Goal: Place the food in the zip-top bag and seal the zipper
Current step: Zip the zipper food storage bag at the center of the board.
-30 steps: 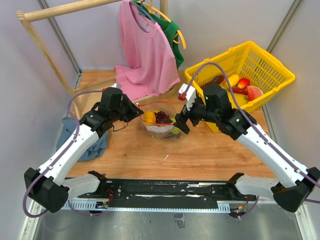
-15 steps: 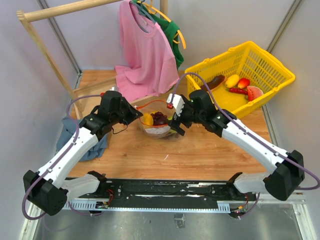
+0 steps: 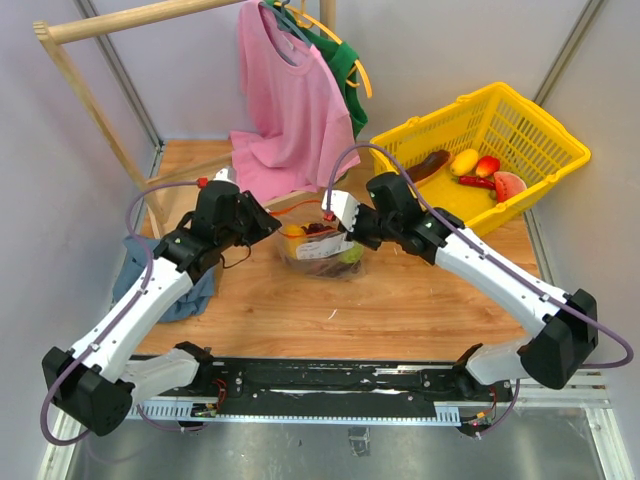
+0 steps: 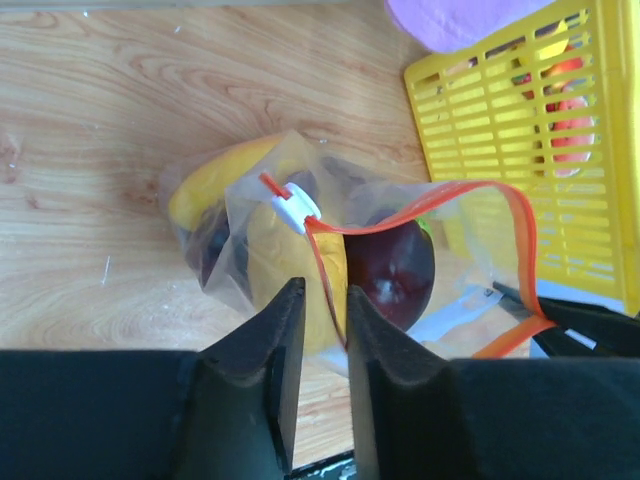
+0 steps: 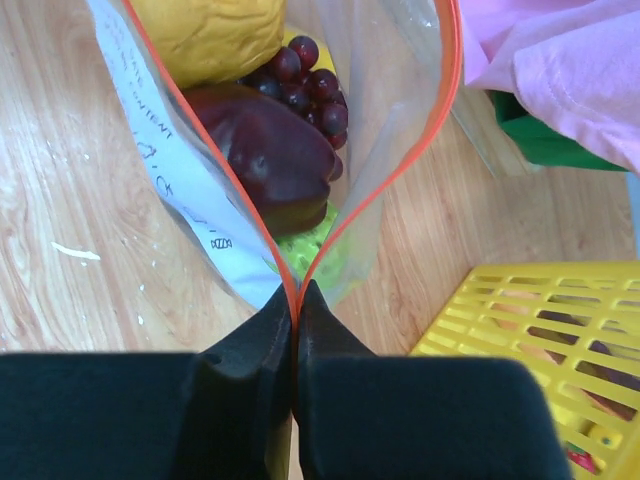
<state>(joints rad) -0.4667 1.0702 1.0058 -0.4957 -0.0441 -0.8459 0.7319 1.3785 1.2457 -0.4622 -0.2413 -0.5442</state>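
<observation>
We judge sealing underway: our right hand [image 5: 295, 300] clamps the zipper [image 5: 457, 90], the filled zip-top bag [image 5: 190, 190] just ahead of it; our left hand [image 4: 323, 292], slightly apart astride the strip, should next pull the white tab [image 4: 293, 208] across.

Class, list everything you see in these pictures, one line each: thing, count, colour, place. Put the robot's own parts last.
table: one, light wood, under everything
zip-top bag: one, clear, mid-table
zipper: one, red-orange, bag's mouth, gaping
yellow-orange fruit: two, in the bag
grapes: one bunch, dark purple, in the bag
dark red piece: one, in the bag
green piece: one, bag's bottom
basket: one, yellow, back right
toy food: about four, mixed colours, in the basket
shirt: one, pink, hanging at the back
garment: one, green, behind the shirt
rack: one, pale wood, back left
cloth: one, grey-blue, table's left
left hand: black, slightly open around the zipper
right hand: black, pinching the zipper
</observation>
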